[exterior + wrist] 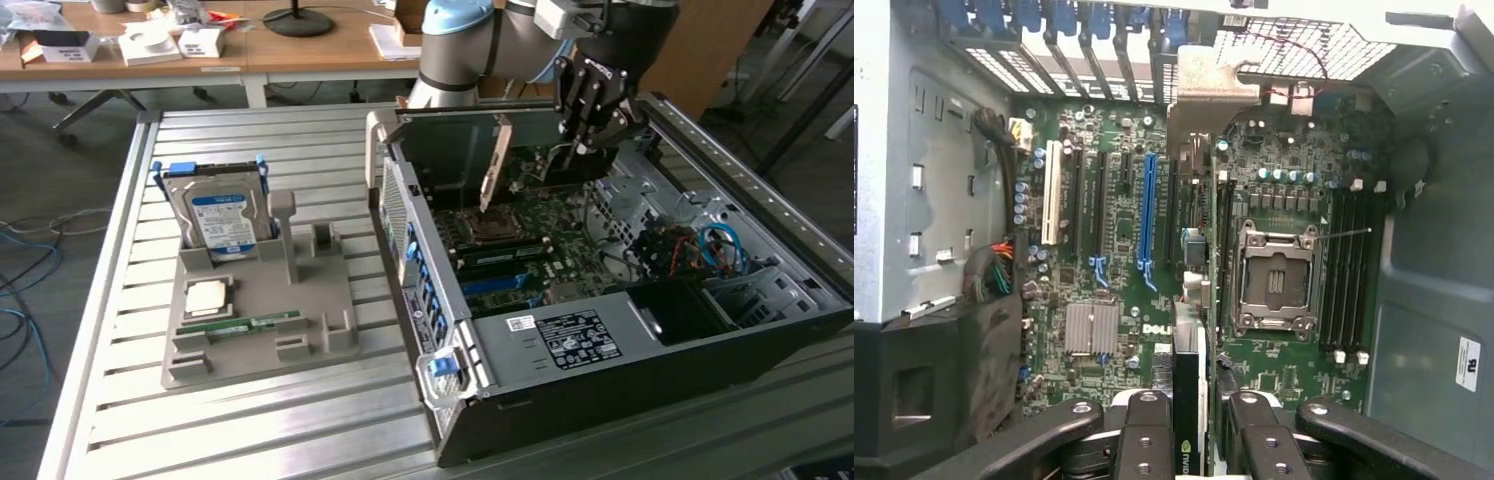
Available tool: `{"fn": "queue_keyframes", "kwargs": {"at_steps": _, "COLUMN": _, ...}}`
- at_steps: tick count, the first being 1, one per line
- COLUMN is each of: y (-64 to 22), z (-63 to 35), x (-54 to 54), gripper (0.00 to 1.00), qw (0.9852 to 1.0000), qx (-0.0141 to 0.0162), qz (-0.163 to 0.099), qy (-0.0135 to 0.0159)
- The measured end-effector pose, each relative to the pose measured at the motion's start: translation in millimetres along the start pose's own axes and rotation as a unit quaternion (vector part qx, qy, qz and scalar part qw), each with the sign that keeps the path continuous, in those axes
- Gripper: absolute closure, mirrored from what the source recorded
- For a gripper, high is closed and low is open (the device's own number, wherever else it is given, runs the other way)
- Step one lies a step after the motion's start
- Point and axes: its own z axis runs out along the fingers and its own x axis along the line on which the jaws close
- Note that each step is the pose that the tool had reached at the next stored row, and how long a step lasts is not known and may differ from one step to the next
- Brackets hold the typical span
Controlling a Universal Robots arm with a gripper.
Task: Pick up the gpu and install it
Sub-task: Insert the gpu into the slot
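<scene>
The gpu (497, 165), a thin green circuit card with a silver metal end bracket, is inside the open black computer case (747, 330). It stands on edge over the green motherboard (561, 230). In the wrist view the gpu (1189, 385) is seen edge-on, with a black top edge carrying a green logo. It runs between the long blue expansion slot (1146, 215) and the empty silver processor socket (1274, 280), and its bracket points toward the row of rear slot openings. Whether its lower edge touches the board cannot be told.

The black gripper (587, 150) comes down from the grey-and-blue arm (454, 50), and its fingers (1144, 440) pinch the card from both faces at the end away from the bracket.

A ribbed silver heatsink (1092, 327) sits on the board beyond the blue slot, and blue cables (714, 245) loop near the drive bays.

The case lies on a slatted metal worktop (267, 430). To the exterior view's left stands a grey moulded holder (314, 330), which carries an upright silver hard drive with a blue label (220, 220), a square silver processor chip (207, 297) and a narrow green memory stick (240, 323).
</scene>
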Motion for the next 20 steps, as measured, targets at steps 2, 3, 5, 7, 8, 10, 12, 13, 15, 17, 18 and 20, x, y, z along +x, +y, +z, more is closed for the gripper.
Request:
{"fn": "queue_keyframes", "kwargs": {"at_steps": 2, "y": 0.1, "z": 0.1, "x": 0.0, "gripper": 0.74, "qw": 1.0000, "qx": 0.0000, "qz": 0.000, "qy": 0.0000}}
{"fn": "queue_keyframes", "kwargs": {"at_steps": 3, "y": 0.1, "z": 0.1, "x": 0.0, "gripper": 0.74, "qw": 1.0000, "qx": 0.0001, "qz": 0.000, "qy": -0.0001}}
{"fn": "queue_keyframes", "kwargs": {"at_steps": 5, "y": 0.1, "z": 0.8, "x": 0.1, "gripper": 0.74, "qw": 1.0000, "qx": 0.0001, "qz": 0.000, "qy": -0.0003}}
{"fn": "queue_keyframes", "kwargs": {"at_steps": 7, "y": 0.2, "z": 3.8, "x": 0.5, "gripper": 0.74, "qw": 1.0000, "qx": 0.0003, "qz": 0.000, "qy": -0.0001}}
{"fn": "queue_keyframes", "kwargs": {"at_steps": 8, "y": 0.2, "z": 5.5, "x": 0.7, "gripper": 0.74, "qw": 1.0000, "qx": 0.0005, "qz": 0.000, "qy": -0.0001}}
{"fn": "queue_keyframes", "kwargs": {"at_steps": 10, "y": 0.3, "z": 9.0, "x": 1.2, "gripper": 0.74, "qw": 1.0000, "qx": 0.0009, "qz": 0.000, "qy": -0.0002}}
{"fn": "queue_keyframes", "kwargs": {"at_steps": 12, "y": 0.4, "z": 11.8, "x": 1.9, "gripper": 0.74, "qw": 1.0000, "qx": 0.0017, "qz": 0.001, "qy": -0.0001}}
{"fn": "queue_keyframes", "kwargs": {"at_steps": 13, "y": 0.5, "z": 12.4, "x": 1.9, "gripper": 0.74, "qw": 1.0000, "qx": 0.0019, "qz": 0.001, "qy": 0.0000}}
{"fn": "queue_keyframes", "kwargs": {"at_steps": 15, "y": 0.6, "z": 12.4, "x": 1.9, "gripper": 0.74, "qw": 1.0000, "qx": 0.0019, "qz": 0.001, "qy": 0.0001}}
{"fn": "queue_keyframes", "kwargs": {"at_steps": 17, "y": 0.6, "z": 12.5, "x": 1.9, "gripper": 0.74, "qw": 1.0000, "qx": 0.0020, "qz": 0.001, "qy": 0.0000}}
{"fn": "queue_keyframes", "kwargs": {"at_steps": 18, "y": 0.6, "z": 12.6, "x": 1.9, "gripper": 0.74, "qw": 1.0000, "qx": 0.0020, "qz": 0.001, "qy": -0.0001}}
{"fn": "queue_keyframes", "kwargs": {"at_steps": 20, "y": 0.7, "z": 13.1, "x": 3.1, "gripper": 0.74, "qw": 1.0000, "qx": 0.0020, "qz": 0.001, "qy": -0.0001}}
